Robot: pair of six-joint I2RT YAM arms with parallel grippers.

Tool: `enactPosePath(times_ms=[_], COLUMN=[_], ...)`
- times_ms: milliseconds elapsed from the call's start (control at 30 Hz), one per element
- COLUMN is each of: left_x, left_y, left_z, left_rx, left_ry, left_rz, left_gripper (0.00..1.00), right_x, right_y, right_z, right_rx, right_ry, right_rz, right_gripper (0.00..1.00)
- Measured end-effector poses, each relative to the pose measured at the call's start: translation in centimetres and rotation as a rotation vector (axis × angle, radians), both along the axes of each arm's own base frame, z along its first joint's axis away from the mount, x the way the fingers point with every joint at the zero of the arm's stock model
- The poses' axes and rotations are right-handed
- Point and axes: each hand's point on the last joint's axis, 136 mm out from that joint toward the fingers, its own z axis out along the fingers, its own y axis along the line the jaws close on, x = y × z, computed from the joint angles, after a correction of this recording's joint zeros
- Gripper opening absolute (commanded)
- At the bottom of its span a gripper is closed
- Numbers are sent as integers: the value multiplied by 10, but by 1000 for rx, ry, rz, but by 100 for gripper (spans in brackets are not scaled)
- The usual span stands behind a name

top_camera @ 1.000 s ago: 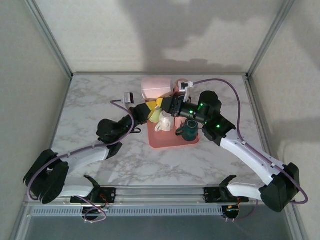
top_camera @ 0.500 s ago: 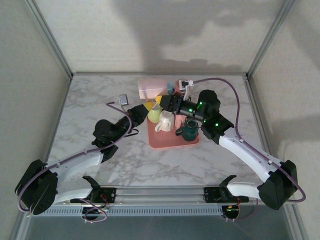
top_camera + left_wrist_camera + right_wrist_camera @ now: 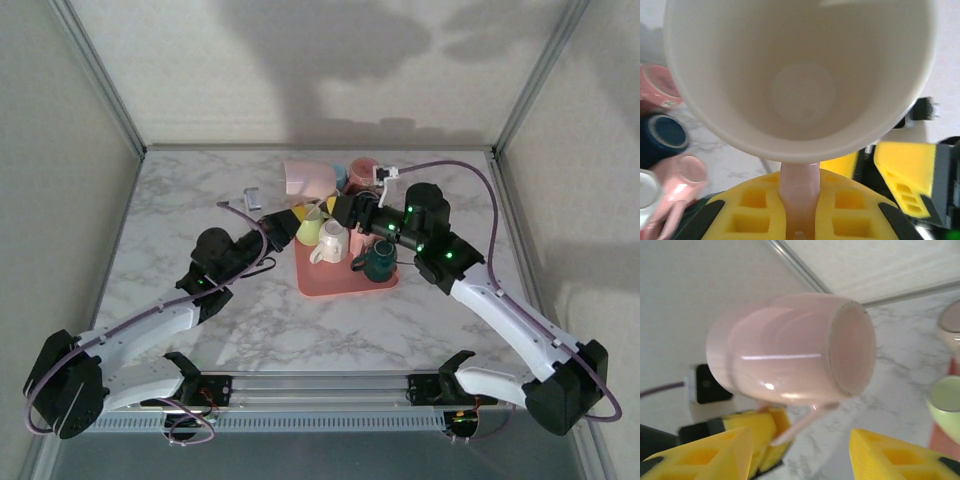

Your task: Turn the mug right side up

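Above the marble table (image 3: 190, 200) just behind the pink tray (image 3: 335, 285), the pink mug (image 3: 305, 178) hangs on its side, left gripper (image 3: 800, 210) pinching only its thin handle (image 3: 799, 182), right gripper (image 3: 800, 445) spread and off it, so it may swivel or slip out and drop onto the marble.

Mug (image 3: 800, 90) rim (top, apparently) in view.
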Motion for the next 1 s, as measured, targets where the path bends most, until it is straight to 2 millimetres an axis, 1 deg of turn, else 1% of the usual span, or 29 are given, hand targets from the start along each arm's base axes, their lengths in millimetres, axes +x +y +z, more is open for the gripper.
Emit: enactPosePath(times_ms=[167,267,400,467,567,700,833,900,1000], left_x=[12,21,36,47,63,80,90,96,107], left_y=[12,25,47,60,84,119,154,172,197], left_z=[-4,-7,-13,-18,-35,-68,-98,-109,-120], left_rx=[164,272,423,496,604,750,843,875,906], left_ry=[6,32,97,136,212,335,445,496,555], left_rz=[106,190,326,404,510,626,695,725,770], left_gripper=[0,0,0,0,0,0,0,0,0], right_x=[3,2,5,7,11,16,20,22,22], right_y=[-20,-32,-45,-49,-52,-53,-51,-50,-50], right_z=[-18,-30,-47,-57,-70,-84,-90,-92,-92], right_rx=[-189,-303,-440,-497,-564,-624,-655,-660,-662], right_ry=[-5,-1,19,37,63,102,120,126,127], right_rz=[-64,-87,-113,-121,-122,-122,-116,-114,-114], right_gripper=[55,57,60,61,60,60,60,60,60])
